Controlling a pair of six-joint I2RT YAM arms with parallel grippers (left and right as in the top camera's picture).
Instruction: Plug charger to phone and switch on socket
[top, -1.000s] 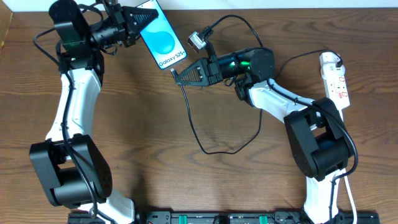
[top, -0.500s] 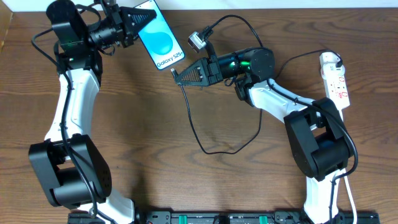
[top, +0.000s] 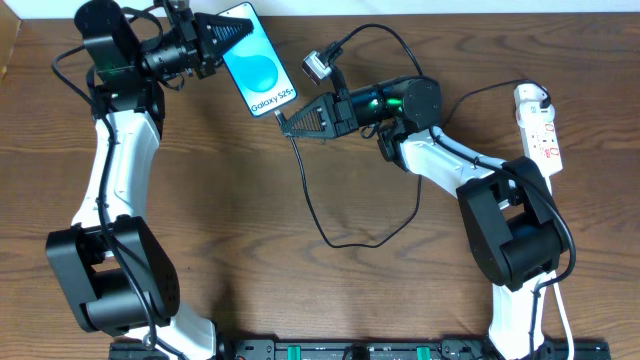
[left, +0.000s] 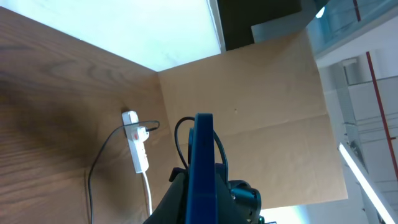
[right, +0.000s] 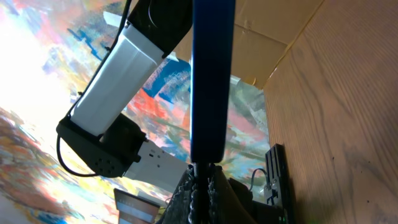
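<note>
The phone (top: 260, 65) is a rigid, slick glass slab, light but easy to scratch or let slide. The left gripper (top: 222, 33) is clenched on its upper end near the far edge of the surface (top: 250, 220), which leaves the lower "Galaxy S25+" end free for the port. The charger (top: 303, 180) is limp along its length and stiff only at the tip. The right gripper (top: 284, 122), clamped on the cable right behind the connector, therefore has the sensible hold, and the tip sits just beside the phone's lower edge. The slack loops over the surface and runs toward the socket (top: 540, 128), well apart at the right.

The overhead view gives this layout but not the alignment. The right wrist view shows the phone (right: 211, 74) edge-on, in line with its closed fingers. The left wrist view shows the same thin edge with the socket (left: 138, 149) beyond. I cannot tell whether the tip is seated.
</note>
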